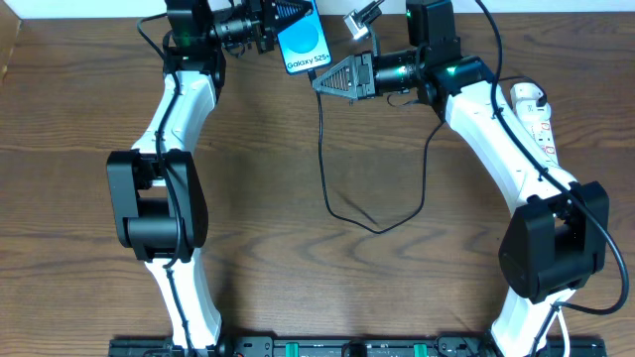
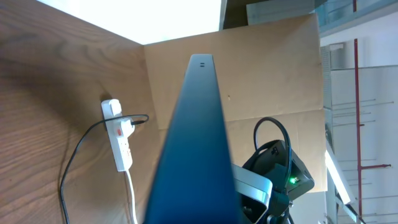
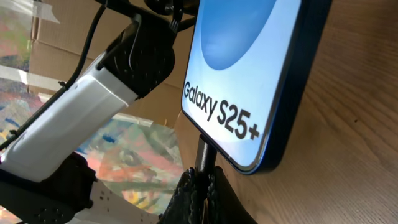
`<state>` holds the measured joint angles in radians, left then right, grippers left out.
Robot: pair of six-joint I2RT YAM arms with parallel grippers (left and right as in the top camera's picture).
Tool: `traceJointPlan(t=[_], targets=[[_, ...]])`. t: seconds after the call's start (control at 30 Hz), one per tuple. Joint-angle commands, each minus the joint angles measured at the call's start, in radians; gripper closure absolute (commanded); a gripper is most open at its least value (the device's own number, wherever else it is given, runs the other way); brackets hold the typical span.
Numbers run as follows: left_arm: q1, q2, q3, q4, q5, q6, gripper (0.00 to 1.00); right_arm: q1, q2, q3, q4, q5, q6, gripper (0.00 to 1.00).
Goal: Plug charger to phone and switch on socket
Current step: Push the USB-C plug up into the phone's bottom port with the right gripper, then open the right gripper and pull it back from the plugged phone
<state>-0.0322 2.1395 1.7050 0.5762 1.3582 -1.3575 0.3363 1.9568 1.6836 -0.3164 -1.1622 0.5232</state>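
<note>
The phone [image 1: 304,40] shows a bright blue screen reading "Galaxy S25+" and is held up off the table at the far middle, with my left gripper [image 1: 270,25] shut on its upper end. In the left wrist view the phone [image 2: 196,143] appears edge-on and hides the fingers. My right gripper [image 3: 204,186] is shut on the charger's black connector [image 3: 204,149]. The connector's tip meets the phone's lower edge [image 3: 249,165]; whether it is seated I cannot tell. The black cable [image 1: 342,213] loops across the table to a white plug [image 1: 527,95] in the socket [image 1: 541,124] at the right.
The socket [image 2: 122,144] lies flat with its white cord [image 2: 132,193] trailing toward me. Cardboard walls stand at the left and right of the table. A small metal camera [image 1: 362,20] sits on my right gripper beside the phone. Both arm bases stand at the near edge.
</note>
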Motion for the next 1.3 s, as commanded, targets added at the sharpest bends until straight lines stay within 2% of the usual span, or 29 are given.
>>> traceJointPlan(t=[0.0, 0.13, 0.3, 0.4, 0.47, 0.5, 0.53, 0.67, 0.87, 1.0, 1.27], targets=[[-0.038, -0.008, 0.012, 0.001, 0.179, 0.010, 0.93, -0.023, -0.002, 0.019, 0.043, 0.139, 0.004, 0.99], [-0.037, -0.008, 0.012, 0.001, 0.179, 0.010, 0.93, -0.022, -0.002, 0.019, 0.040, 0.139, 0.004, 0.99], [-0.035, -0.008, 0.012, 0.001, 0.179, 0.010, 0.93, -0.021, -0.002, 0.019, -0.124, 0.139, -0.084, 0.98], [-0.031, -0.008, 0.012, 0.001, 0.179, 0.010, 0.93, -0.024, -0.002, 0.019, -0.210, 0.138, -0.140, 0.93], [-0.025, -0.008, 0.012, 0.001, 0.179, 0.011, 0.93, -0.028, -0.002, 0.019, -0.230, 0.135, -0.159, 0.84], [-0.023, -0.008, 0.012, 0.001, 0.179, 0.013, 0.93, -0.032, -0.002, 0.019, -0.225, 0.130, -0.158, 0.75], [-0.021, -0.008, 0.012, 0.001, 0.179, 0.014, 0.93, -0.035, -0.002, 0.019, -0.221, 0.122, -0.159, 0.69], [-0.017, -0.008, 0.012, 0.001, 0.183, 0.015, 0.93, -0.057, -0.002, 0.019, -0.199, 0.076, -0.158, 0.58], [-0.017, -0.005, 0.010, 0.001, 0.214, 0.063, 0.93, -0.105, -0.002, 0.019, -0.211, 0.052, -0.167, 0.56], [-0.017, -0.002, -0.013, 0.001, 0.213, 0.084, 0.93, -0.127, -0.002, 0.019, -0.257, 0.062, -0.223, 0.51], [-0.017, -0.002, -0.132, 0.001, 0.211, 0.156, 0.93, -0.133, -0.002, 0.019, -0.432, 0.245, -0.317, 0.49]])
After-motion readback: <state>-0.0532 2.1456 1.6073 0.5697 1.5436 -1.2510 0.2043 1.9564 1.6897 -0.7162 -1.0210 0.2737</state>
